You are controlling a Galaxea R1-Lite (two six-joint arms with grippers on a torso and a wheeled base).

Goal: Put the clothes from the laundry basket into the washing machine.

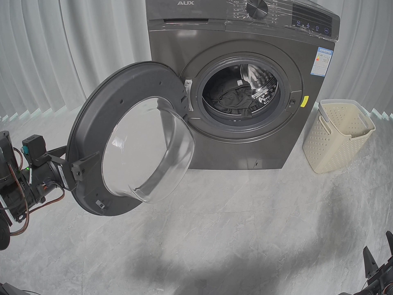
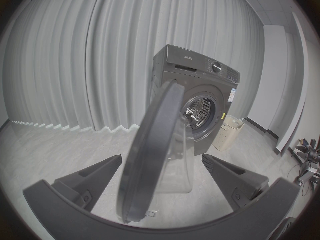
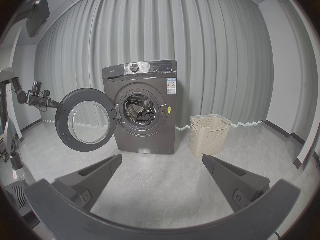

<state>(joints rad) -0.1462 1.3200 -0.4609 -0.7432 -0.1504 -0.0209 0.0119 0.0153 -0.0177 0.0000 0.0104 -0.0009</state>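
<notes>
The clothes (image 1: 231, 97) inside the washing machine (image 1: 229, 33) look soft and light, to be pinched at any fold; left claw (image 2: 160, 157) and right claw (image 3: 161, 157) are open.

The door (image 1: 123, 140) is standing wide open, swung left and blocking approach from that side. The drum opening (image 1: 254, 82) is facing forward, unobstructed, and dark clothes (image 1: 231, 99) are lying low inside it. The laundry basket (image 1: 337, 136) is standing just right of the washing machine (image 1: 229, 25). The floor (image 1: 245, 218) in front is lying open.
</notes>
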